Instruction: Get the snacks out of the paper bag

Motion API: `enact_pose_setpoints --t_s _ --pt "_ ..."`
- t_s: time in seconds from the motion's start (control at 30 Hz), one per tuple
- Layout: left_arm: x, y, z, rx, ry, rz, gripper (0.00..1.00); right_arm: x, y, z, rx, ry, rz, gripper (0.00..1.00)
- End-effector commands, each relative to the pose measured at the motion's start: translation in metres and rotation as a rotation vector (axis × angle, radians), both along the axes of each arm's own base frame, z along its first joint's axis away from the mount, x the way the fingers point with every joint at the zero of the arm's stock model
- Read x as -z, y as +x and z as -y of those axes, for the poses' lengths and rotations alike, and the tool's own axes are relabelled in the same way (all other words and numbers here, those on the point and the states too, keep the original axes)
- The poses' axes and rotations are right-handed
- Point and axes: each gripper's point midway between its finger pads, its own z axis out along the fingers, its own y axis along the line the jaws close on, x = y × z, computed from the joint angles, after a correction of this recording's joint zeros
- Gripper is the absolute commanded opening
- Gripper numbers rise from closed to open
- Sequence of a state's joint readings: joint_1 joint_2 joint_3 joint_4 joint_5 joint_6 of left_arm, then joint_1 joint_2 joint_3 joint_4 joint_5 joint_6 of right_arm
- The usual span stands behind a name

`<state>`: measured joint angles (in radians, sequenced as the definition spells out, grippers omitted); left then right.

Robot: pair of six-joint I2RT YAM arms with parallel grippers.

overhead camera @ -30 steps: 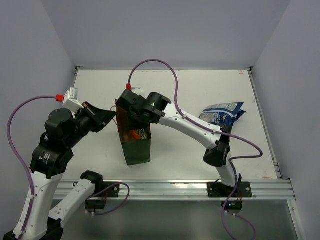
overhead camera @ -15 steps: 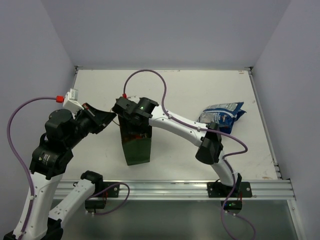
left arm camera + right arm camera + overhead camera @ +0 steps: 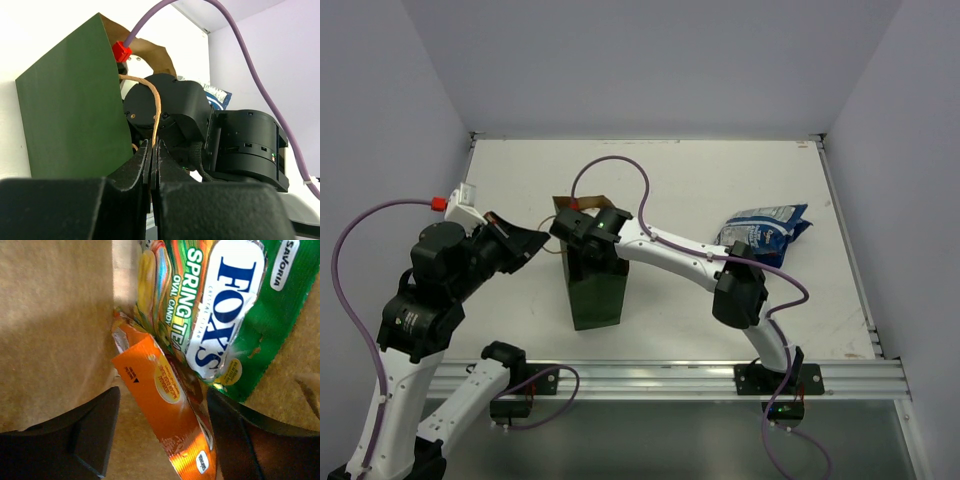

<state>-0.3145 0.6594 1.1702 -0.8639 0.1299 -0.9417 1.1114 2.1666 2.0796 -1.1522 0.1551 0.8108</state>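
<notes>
Looked like a robotics lab cell: white table boxed by plain walls, aluminium rail along its near edge.

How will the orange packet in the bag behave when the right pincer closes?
Orange packet looks like glossy foil with crinkled ends: probably floppy, crushable, slippery. Small and flat, so likely light. It overlaps the green Fox's packet, which may drag along as the right pincer lifts.
</notes>
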Motion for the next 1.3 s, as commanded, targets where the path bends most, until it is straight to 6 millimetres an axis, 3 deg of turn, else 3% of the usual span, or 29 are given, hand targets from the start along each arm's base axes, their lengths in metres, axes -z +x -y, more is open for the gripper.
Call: enact_pose_setpoints --t_s 0.0,0.4,0.8,0.9,1.07,1.17,1.27 --pt "-0.002 -0.003 -0.005 -0.012 0.019 0.002 0.0 -0.02 0.005 -0.005 0.006 0.068 0.024 0.72" --pt "0.014 0.0 -0.005 -0.008 0.053 -0.038 0.0 0.015 0.001 0.008 0.011 0.006 -0.012 0.68" --pt "0.02 0.006 -0.006 -0.003 0.091 -0.051 0.0 0.027 0.009 0.012 0.02 -0.002 -0.027 0.64" --pt "0.02 0.006 -0.004 0.003 0.088 -0.048 0.0 0.031 0.011 0.018 0.023 -0.023 -0.021 0.55" --pt "0.019 0.01 -0.004 0.004 0.093 -0.044 0.0 0.03 0.016 0.025 0.01 -0.051 0.016 0.17" --pt "0.019 0.01 -0.003 0.007 0.09 -0.042 0.0 0.023 0.02 0.028 0.01 -0.058 0.04 0.03" --pt "0.02 0.012 -0.003 0.003 0.091 -0.043 0.0 0.004 0.025 0.028 0.006 -0.046 0.075 0.0"
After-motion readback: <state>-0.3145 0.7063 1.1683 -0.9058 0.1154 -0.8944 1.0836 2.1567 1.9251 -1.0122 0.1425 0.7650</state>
